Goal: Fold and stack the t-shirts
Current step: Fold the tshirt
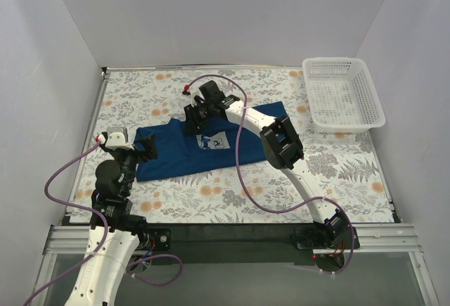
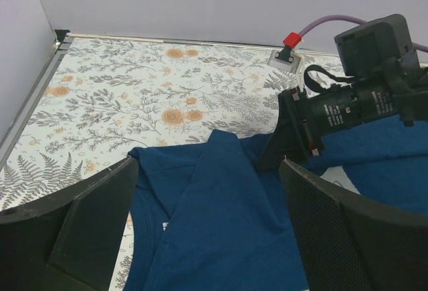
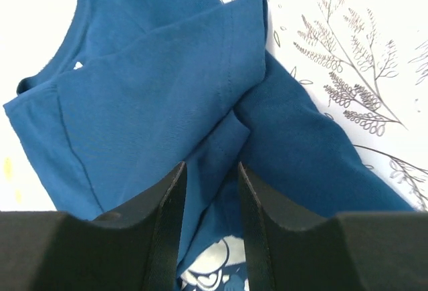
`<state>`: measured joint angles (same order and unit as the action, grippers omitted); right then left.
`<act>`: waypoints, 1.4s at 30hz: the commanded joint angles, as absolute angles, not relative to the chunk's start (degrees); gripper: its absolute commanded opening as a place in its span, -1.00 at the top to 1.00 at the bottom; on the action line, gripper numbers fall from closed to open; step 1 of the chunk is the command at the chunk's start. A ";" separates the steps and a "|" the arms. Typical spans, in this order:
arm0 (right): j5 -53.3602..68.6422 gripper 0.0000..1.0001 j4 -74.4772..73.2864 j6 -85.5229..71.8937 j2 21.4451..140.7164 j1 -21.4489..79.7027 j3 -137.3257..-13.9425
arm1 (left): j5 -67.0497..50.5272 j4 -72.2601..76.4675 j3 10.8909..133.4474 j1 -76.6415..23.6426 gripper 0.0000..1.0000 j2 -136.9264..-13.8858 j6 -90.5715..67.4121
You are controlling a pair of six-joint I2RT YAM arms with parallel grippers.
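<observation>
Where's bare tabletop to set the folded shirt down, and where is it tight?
Free: the far-left corner between the t-shirt and the back wall; the strip between the shirt's near hem and the front edge of the table; the patch in front of the basket, right of the right arm. Crowded: over the shirt, where the left gripper and right gripper both sit.

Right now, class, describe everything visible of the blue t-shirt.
The navy t-shirt lies on the floral tablecloth, seemingly soft cotton, partly folded. A sleeve is turned over its body; the pale cartoon print faces up, and a white neck label shows. The right gripper straddles a fold beside the print; whether it pinches is unclear. The open left gripper hovers at its collar end.
</observation>
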<state>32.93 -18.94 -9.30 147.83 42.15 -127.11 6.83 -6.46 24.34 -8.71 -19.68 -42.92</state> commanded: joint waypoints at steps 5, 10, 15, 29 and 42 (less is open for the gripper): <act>33.22 0.34 -16.00 -10.81 149.06 42.98 -130.08 | 6.24 -6.59 24.70 -8.44 -0.61 -19.95 -43.07; 33.75 0.67 -15.65 -10.90 148.63 43.07 -130.34 | 6.15 -6.50 24.70 -8.44 -0.61 -19.86 -43.07; 33.40 0.95 -15.64 -9.76 145.38 42.28 -129.47 | 6.06 -6.33 24.61 -8.44 -0.61 -19.69 -42.98; 26.99 0.97 -15.47 -8.26 138.43 40.78 -122.87 | 5.89 -6.42 24.61 -8.44 -0.61 -19.34 -42.89; 25.05 0.75 -15.47 -7.30 135.44 40.61 -117.52 | 5.63 -6.33 24.43 -8.44 -0.61 -19.34 -42.89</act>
